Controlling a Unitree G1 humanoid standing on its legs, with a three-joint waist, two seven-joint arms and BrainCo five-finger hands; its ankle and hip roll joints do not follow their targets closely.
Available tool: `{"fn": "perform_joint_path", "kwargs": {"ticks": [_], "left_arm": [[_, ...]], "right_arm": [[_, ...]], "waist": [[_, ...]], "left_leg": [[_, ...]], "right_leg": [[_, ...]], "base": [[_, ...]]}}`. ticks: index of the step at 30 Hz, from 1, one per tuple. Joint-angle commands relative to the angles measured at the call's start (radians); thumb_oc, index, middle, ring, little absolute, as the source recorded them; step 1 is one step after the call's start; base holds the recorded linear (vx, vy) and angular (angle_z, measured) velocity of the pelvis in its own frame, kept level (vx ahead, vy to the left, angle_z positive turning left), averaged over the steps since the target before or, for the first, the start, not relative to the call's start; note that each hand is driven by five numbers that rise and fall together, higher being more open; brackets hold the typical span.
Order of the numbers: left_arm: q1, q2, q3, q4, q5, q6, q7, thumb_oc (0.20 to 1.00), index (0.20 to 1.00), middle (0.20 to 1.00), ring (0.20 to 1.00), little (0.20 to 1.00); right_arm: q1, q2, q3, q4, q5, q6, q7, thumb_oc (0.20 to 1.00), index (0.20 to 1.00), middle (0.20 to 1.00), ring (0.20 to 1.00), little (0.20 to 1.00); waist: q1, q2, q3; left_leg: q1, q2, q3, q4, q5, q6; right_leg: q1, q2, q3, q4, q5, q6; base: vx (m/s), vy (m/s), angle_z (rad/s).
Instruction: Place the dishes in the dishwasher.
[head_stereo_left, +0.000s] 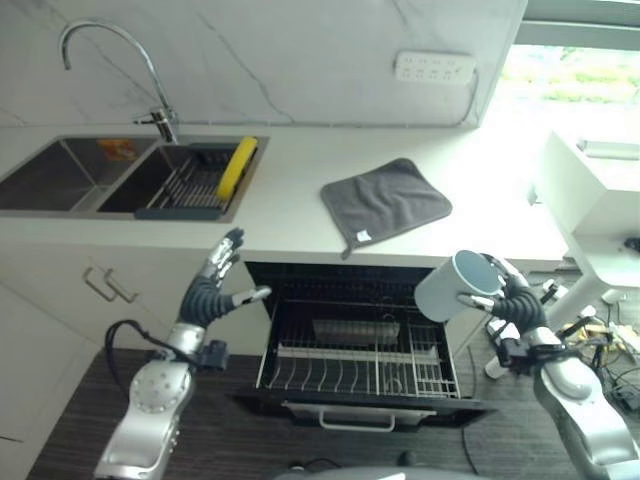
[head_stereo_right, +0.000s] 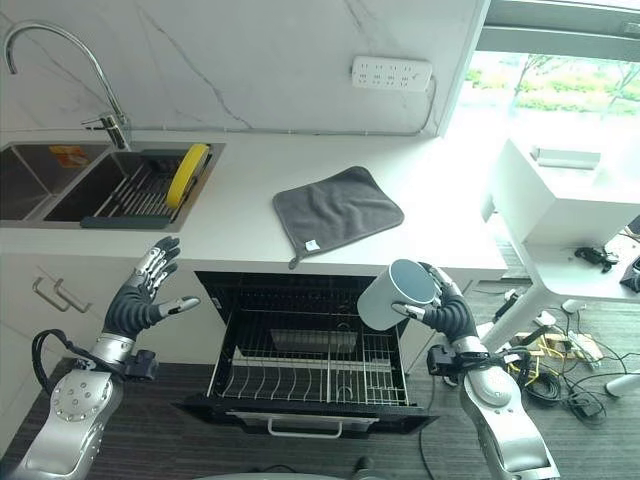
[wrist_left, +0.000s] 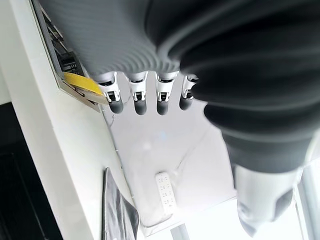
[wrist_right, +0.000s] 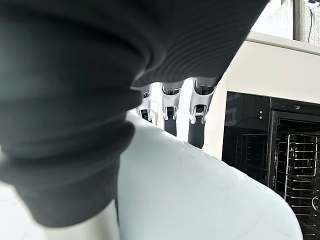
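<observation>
Right hand (head_stereo_right: 452, 312): fingers curled round a pale cup (head_stereo_right: 396, 293), carried tilted on its side with the open mouth turned up and to the right.
Cup position: in the air above the right side of the pulled-out rack (head_stereo_right: 318, 368), near the counter edge, not yet touching any wire.
Left hand (head_stereo_right: 143, 296): fingers spread and straight, holding nothing, raised in front of the cabinet just left of the dishwasher (head_stereo_right: 312, 352).
Rack: drawn out and low, with rows of upright tines across the front and a flatter grid at the right; no dishes seen in it.
Risk, grip: the cup is smooth and wide, and the fingers wrap only part of its wall; a loosened hold during lowering would probably let it drop onto the wires.
Risk, seating: set down at this tilt, it may catch a tine, roll, or come to rest mouth-up.
Risk, clearance: the counter lip sits just above the opening, so the rim could clip it.
Yellow plate (head_stereo_left: 237, 167): stands on edge in the drying rack (head_stereo_left: 190, 185) inside the sink (head_stereo_left: 60, 175), well apart from both hands.
Grey cloth (head_stereo_right: 337, 211): lies flat on the counter (head_stereo_right: 240, 230) above the opening.
Obstructions: nothing lies between the cup and the rack.
</observation>
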Motion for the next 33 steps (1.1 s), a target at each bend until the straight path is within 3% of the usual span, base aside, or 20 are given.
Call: {"fn": "perform_joint_path", "kwargs": {"ticks": [1, 7, 13, 18, 24, 33], "left_arm": [[-0.091, 0.044, -0.002, -0.027, 0.021, -0.109, 0.043, 1.0, 1.0, 1.0, 1.0, 1.0], [-0.225, 0.04, -0.05, 0.003, 0.047, -0.192, 0.156, 1.0, 1.0, 1.0, 1.0, 1.0], [-0.299, 0.004, -0.024, -0.004, 0.043, -0.218, 0.169, 1.0, 1.0, 1.0, 1.0, 1.0], [-0.297, -0.014, -0.006, -0.015, 0.042, -0.195, 0.112, 1.0, 1.0, 1.0, 1.0, 1.0], [-0.249, -0.012, 0.013, -0.025, 0.009, -0.169, 0.046, 1.0, 1.0, 1.0, 1.0, 1.0], [-0.192, 0.02, -0.002, -0.049, 0.011, -0.069, -0.045, 1.0, 1.0, 1.0, 1.0, 1.0]], "right_arm": [[-0.09, -0.005, -0.022, -0.072, -0.007, -0.098, -0.024, 0.2, 0.2, 0.2, 0.2, 0.2], [-0.203, -0.017, -0.001, -0.036, -0.016, -0.134, -0.078, 0.2, 0.2, 0.2, 0.2, 0.2], [-0.271, -0.027, -0.008, -0.041, -0.016, -0.155, -0.103, 0.2, 0.2, 0.2, 0.2, 0.2], [-0.259, -0.003, -0.02, -0.057, -0.022, -0.112, -0.064, 0.2, 0.2, 0.2, 0.2, 0.2], [-0.212, 0.015, -0.039, -0.08, -0.034, -0.064, -0.019, 0.2, 0.2, 0.2, 0.2, 0.2], [-0.148, 0.01, -0.054, -0.114, -0.039, -0.015, 0.038, 0.2, 0.2, 0.2, 0.2, 0.2]], "waist": [[-0.021, -0.002, -0.019], [-0.04, 0.005, -0.042], [-0.035, 0.013, -0.046], [-0.042, 0.015, -0.073], [-0.054, 0.016, -0.084], [-0.061, 0.005, -0.033]], "left_leg": [[-0.027, 0.019, 0.015, 0.006, -0.021, -0.011], [-0.025, 0.027, 0.031, 0.006, -0.024, -0.015], [0.021, 0.029, 0.012, 0.006, -0.036, -0.009], [0.062, 0.034, 0.02, 0.006, -0.052, -0.008], [0.066, 0.023, 0.025, 0.006, -0.066, -0.002], [0.003, 0.013, 0.015, 0.006, -0.057, 0.008]], "right_leg": [[0.054, -0.003, -0.057, 0.004, -0.085, 0.021], [0.025, -0.025, -0.087, 0.004, -0.061, 0.028], [0.052, -0.016, -0.074, 0.039, -0.094, 0.009], [0.075, -0.011, -0.068, 0.058, -0.114, 0.008], [0.086, -0.011, -0.058, 0.02, -0.092, 0.017], [0.025, -0.01, -0.03, 0.004, -0.067, 0.024]], "base": [[-0.18, 0.01, 0.0], [-0.23, 0.032, 0.03], [-0.1, 0.02, -0.01], [0.09, -0.003, -0.02], [0.1, 0.0, -0.01], [0.07, -0.02, -0.04]]}}
